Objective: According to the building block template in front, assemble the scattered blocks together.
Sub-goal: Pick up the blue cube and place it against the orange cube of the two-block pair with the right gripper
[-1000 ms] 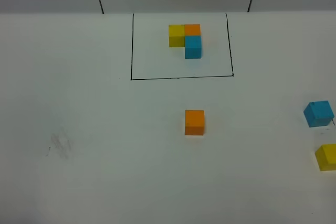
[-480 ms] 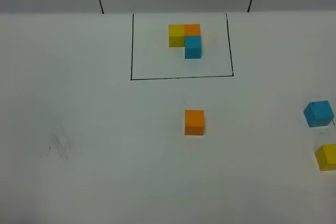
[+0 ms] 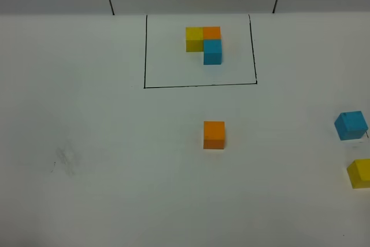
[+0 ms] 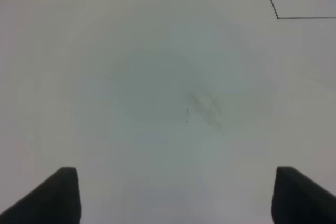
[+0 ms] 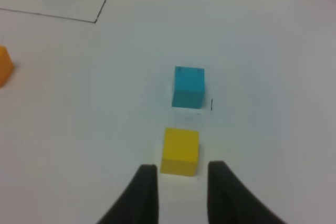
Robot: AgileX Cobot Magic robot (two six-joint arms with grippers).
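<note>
Beneath the left gripper (image 4: 176, 198) lay bare white table (image 4: 131, 66) only, with a faint grey smudge (image 4: 206, 106) ahead of its tips. Its fingers were spread wide, with nothing between them.

Well ahead of both grippers, the building block template (image 3: 205, 43) sat inside its black outline (image 3: 199, 85), yellow beside orange with blue on the near side of orange. The loose orange cube (image 3: 214, 135) stood alone between the two grippers' ground, well apart from the other two.

Just ahead of the right gripper (image 5: 181, 198) sat the yellow cube (image 5: 180, 150), not touching its tips. The blue cube (image 5: 188, 86) was just beyond it, with a small gap between. The fingers were parted about one cube wide and held nothing.

Change over the last second: none seen from overhead. All three loose cubes kept their spots, and no arm showed in that view.

Reading: assembly not yet begun. The right gripper looked lined up to take yellow first.
</note>
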